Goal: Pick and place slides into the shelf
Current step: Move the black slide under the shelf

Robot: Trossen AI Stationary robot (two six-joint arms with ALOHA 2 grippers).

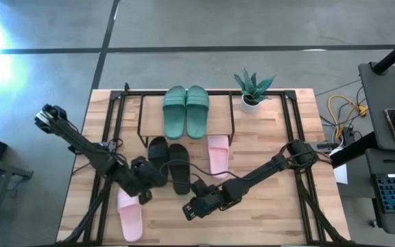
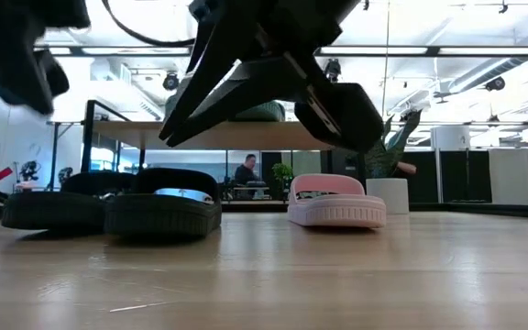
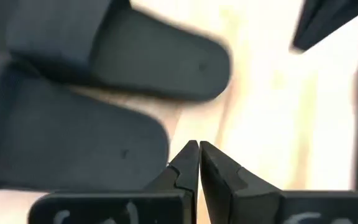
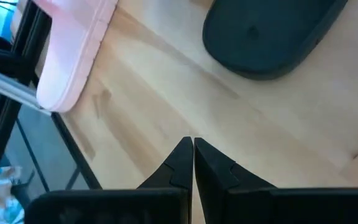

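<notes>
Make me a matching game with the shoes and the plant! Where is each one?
Things:
1. green slides
2. black slides
3. pink slide near the left claw
4. potted plant

Places:
A. on the table beside the shelf
B. on the shelf's top board
C. table's front left
D. on the table just in front of the shelf

Pairs: 1-B, 2-D, 3-C, 4-A

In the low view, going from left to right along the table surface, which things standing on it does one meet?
black slide → second black slide → pink slide → white plant pot.
</notes>
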